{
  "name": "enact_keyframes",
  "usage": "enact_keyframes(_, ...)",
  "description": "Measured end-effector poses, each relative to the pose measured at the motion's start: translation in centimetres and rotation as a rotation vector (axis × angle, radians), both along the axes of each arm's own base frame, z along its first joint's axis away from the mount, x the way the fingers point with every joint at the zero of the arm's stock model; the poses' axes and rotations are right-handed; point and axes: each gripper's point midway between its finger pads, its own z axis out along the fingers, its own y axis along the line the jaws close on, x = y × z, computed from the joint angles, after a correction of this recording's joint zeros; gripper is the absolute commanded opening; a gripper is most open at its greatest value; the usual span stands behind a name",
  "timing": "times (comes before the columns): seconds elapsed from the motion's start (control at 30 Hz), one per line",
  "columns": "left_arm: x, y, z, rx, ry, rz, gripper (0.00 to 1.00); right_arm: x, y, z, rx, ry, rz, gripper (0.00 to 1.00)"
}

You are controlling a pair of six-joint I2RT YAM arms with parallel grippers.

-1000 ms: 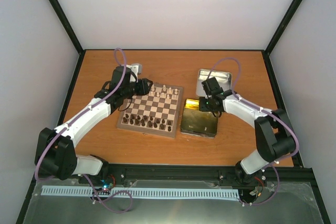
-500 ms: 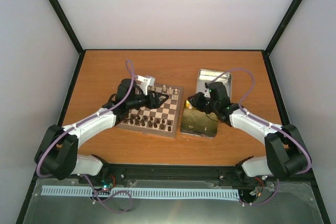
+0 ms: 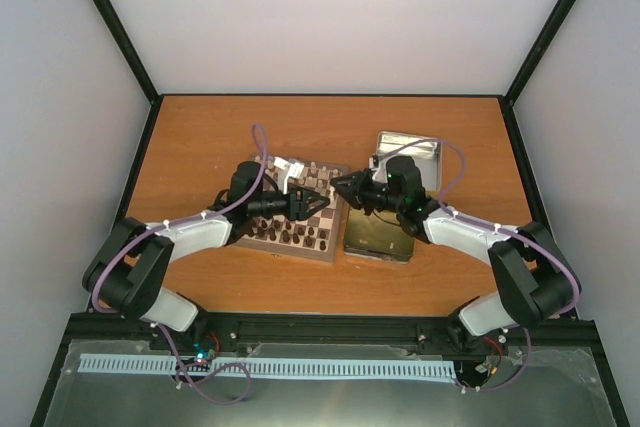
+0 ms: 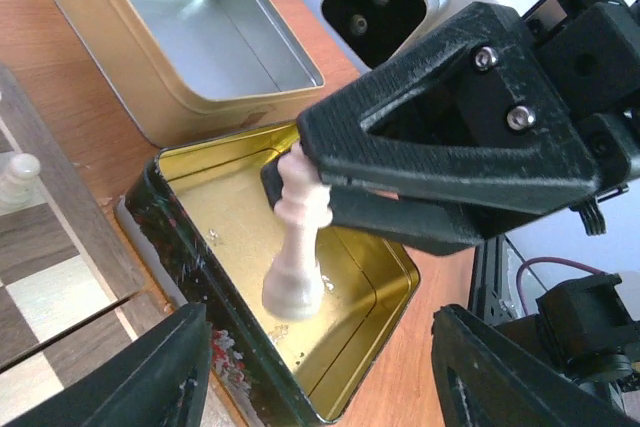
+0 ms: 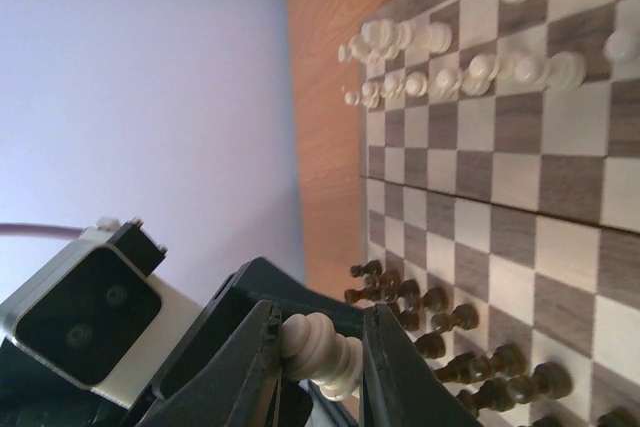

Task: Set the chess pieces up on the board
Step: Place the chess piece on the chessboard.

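The board [image 3: 281,247] lies mid-table, with cream chess pieces [image 3: 315,172] along its far rows and dark pieces [image 3: 290,234] along its near rows. My right gripper [image 3: 338,187] is shut on one cream chess piece [image 5: 325,352] and holds it by the head above the gold tin [image 4: 372,282], at the board's right edge. In the left wrist view that piece [image 4: 297,237] hangs base down. My left gripper [image 3: 321,197] is open and empty, its tips facing the right gripper a short gap away. In the right wrist view the board [image 5: 500,197] shows both sets standing.
The gold tin [image 3: 378,234] sits right of the board and looks empty. The silver tin lid [image 3: 410,152] lies behind it, also in the left wrist view [image 4: 190,27]. A lone cream piece [image 4: 18,175] stands on the board at the left edge of that view.
Both arms swung toward each other. The left gripper crossed the board to its right edge. The right gripper moved left from over the tin with the cream piece.
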Motion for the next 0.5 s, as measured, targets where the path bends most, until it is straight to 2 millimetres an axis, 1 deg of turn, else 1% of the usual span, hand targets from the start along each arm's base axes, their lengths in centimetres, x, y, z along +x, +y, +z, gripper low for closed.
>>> enact_keyframes(0.07, 0.0, -0.3, 0.0, -0.009, 0.008, -0.014, 0.54, -0.4, 0.6, 0.1, 0.021, 0.013, 0.018, 0.16)
enact_keyframes(0.2, 0.3, -0.6, -0.7, -0.009, 0.039, -0.022, 0.39, -0.8, 1.4, 0.4, 0.048, 0.023, 0.041, 0.16)
enact_keyframes(0.3, 0.3, -0.7, -0.9, -0.010, 0.055, -0.030, 0.34, -0.8, 1.7, 0.7, 0.061, 0.024, 0.053, 0.16)
enact_keyframes(0.33, 0.2, -0.7, -0.9, -0.011, 0.057, -0.031, 0.31, -0.9, 1.8, 0.8, 0.063, 0.025, 0.056, 0.16)
enact_keyframes(0.43, 0.2, -0.8, -0.8, -0.014, 0.057, -0.035, 0.17, -0.9, 2.1, 0.9, 0.069, 0.021, 0.066, 0.17)
enact_keyframes(0.5, 0.4, -0.9, -0.6, -0.017, 0.055, -0.035, 0.07, -0.9, 2.3, 0.9, 0.069, 0.019, 0.072, 0.20)
